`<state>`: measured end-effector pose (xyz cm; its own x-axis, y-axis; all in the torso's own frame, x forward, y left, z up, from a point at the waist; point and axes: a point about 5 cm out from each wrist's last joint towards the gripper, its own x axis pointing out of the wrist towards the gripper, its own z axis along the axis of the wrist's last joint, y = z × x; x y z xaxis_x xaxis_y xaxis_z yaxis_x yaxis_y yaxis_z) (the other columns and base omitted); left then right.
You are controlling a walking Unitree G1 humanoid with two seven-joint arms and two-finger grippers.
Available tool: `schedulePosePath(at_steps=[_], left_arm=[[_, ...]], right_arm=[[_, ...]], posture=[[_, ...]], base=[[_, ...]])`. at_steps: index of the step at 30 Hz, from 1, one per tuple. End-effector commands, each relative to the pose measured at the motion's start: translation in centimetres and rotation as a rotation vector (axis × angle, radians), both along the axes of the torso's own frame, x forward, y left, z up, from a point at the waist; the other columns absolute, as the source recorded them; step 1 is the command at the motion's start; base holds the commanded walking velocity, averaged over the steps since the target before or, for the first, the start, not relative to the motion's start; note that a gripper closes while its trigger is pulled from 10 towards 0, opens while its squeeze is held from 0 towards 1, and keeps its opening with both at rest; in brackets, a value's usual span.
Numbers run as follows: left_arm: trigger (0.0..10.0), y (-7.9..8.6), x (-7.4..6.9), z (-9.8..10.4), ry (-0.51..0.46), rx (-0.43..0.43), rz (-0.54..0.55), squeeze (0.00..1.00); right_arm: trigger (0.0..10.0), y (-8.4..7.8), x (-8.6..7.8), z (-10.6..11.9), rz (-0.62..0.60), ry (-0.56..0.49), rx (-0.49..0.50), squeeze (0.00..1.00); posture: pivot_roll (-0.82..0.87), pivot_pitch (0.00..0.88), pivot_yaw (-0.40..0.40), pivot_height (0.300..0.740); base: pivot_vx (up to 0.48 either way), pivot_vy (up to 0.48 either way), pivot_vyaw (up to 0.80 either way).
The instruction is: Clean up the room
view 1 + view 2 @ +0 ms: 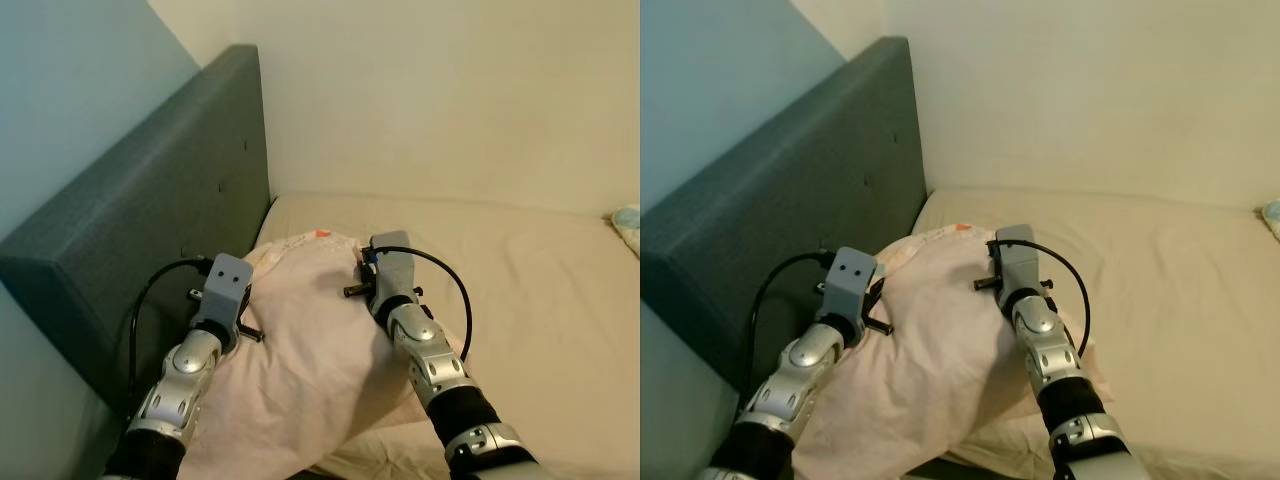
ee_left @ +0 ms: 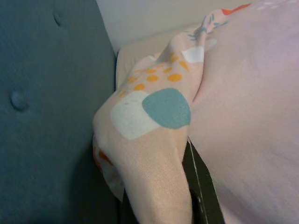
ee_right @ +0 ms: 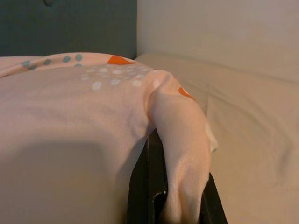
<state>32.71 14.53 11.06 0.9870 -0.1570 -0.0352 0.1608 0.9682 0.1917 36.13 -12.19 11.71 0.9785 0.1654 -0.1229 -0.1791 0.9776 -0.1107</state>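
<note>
1. Pink pillow (image 1: 310,340) — is held up at lower centre of the left eye view, over the beige mattress (image 1: 540,300) at its head end, with its upper left edge close beside the grey headboard (image 1: 130,230). Its long axis runs from the lower left of the frame toward the upper centre, roughly across the span between the two arms.

2. Left gripper (image 2: 194,186) — at the pillow's left edge, the side next to the headboard. In the left wrist view a fold of the spotted pillowcase is drawn up over a black finger (image 2: 201,191); the jaws are closed on that fold.

3. Right gripper (image 3: 175,200) — at the pillow's upper right edge, toward the open mattress. In the right wrist view a pinch of pink cloth stands between the black fingers (image 3: 147,186), so these jaws are likewise clamped on the pillow.

4. Governing relation — the pillow sits between the two grippers, each holding an opposite edge; neither arm is nearer than the other. The bulk of the pillow hangs inward and toward the robot from both grips.

5. Judgement — any coming move probably needs both arms to travel together, or the cloth will pull from one grip.

6. Patterned item (image 1: 628,222) — far right edge, well apart.
</note>
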Motion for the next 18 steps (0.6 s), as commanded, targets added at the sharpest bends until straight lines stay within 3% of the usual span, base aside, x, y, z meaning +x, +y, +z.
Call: schedulePosePath(at_steps=[1, 2, 5, 18], left_arm=[[10.0, 1.6, 0.2, 0.2, 0.003, 0.010, 0.079, 0.00], [10.0, 0.6, 0.7, 0.5, 0.008, 0.016, 0.027, 0.00], [10.0, -0.1, 0.6, 0.3, 0.018, 0.025, -0.003, 0.00], [10.0, 0.7, -0.9, -0.3, 0.043, -0.020, 0.026, 0.00]], right_arm=[[10.0, -2.2, 0.3, 1.2, -0.099, -0.046, 0.002, 0.00], [10.0, -3.4, 0.2, 1.6, -0.153, -0.061, 0.002, 0.00], [10.0, -4.2, -0.3, 1.3, -0.195, -0.064, 0.000, 0.00], [10.0, -4.4, -1.4, 0.1, -0.192, -0.029, 0.048, 0.00]], posture=[[-0.10, 0.074, 0.030, 0.636], [-0.11, 0.089, 0.065, 0.636], [-0.12, 0.084, 0.092, 0.636], [-0.07, 0.113, 0.043, 0.636]], base=[[0.000, 0.000, 0.00], [0.000, 0.000, 0.00], [0.000, 0.000, 0.00], [0.000, 0.000, 0.00]])
